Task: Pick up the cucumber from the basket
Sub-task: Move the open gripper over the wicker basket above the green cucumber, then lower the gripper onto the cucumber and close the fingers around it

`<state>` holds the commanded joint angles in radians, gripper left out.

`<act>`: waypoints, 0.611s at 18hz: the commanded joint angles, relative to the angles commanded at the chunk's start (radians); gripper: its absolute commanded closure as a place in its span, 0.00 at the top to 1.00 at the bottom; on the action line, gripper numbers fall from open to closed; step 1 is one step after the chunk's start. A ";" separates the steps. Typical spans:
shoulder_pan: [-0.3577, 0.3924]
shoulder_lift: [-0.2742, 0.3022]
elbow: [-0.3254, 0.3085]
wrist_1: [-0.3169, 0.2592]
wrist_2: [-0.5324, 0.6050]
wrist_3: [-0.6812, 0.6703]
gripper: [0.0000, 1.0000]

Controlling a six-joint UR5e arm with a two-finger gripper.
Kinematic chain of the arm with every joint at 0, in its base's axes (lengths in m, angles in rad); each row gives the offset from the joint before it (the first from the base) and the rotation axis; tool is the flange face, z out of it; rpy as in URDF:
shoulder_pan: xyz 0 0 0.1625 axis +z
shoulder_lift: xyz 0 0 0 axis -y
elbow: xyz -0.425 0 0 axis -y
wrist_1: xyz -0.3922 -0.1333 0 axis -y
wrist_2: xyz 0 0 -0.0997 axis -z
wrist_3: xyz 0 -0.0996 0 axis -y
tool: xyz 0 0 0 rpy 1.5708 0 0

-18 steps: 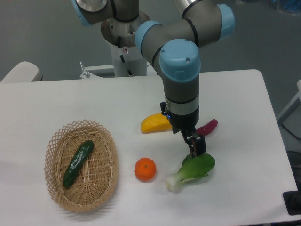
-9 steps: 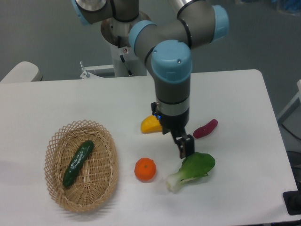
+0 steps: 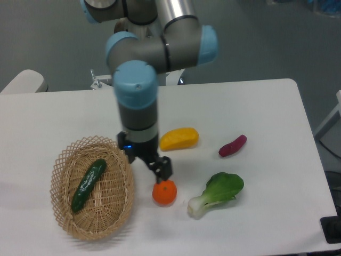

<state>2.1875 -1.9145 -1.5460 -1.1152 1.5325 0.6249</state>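
We see the cucumber (image 3: 88, 184) lying inside the basket (image 3: 118, 210), slanted from about 7 o'clock to 1 o'clock, its upper end toward the basket's centre and its lower end near the left wall. The basket sits on the white table (image 3: 266, 106) at the lower left. The arm (image 3: 137, 96) reaches down from 12 o'clock, and its gripper (image 3: 162, 168) hangs just past the basket's right rim, at about 3 o'clock from the cucumber and well apart from it. The gripper's tip is right above the orange (image 3: 164, 192), at the orange's 12 o'clock; whether it touches the fruit we cannot tell. Its fingers are wide apart, and nothing shows held between them. At about 1 o'clock from the orange lies a yellow mango (image 3: 179, 138), near the wrist. Further right, a small purple sweet potato (image 3: 233, 145) lies tilted. Below it, at 3 o'clock from the orange, a bok choy (image 3: 216, 193) rests with its white stem pointing toward 8 o'clock.
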 joint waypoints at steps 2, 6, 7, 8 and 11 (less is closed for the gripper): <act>-0.018 0.003 -0.041 0.002 -0.006 -0.025 1.00; -0.071 -0.038 -0.081 0.031 -0.011 -0.115 1.00; -0.083 -0.050 -0.091 0.044 -0.011 -0.132 1.00; -0.101 -0.061 -0.098 0.057 -0.008 -0.143 1.00; -0.136 -0.092 -0.098 0.074 -0.003 -0.148 1.00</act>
<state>2.0510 -2.0064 -1.6444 -1.0416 1.5294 0.4771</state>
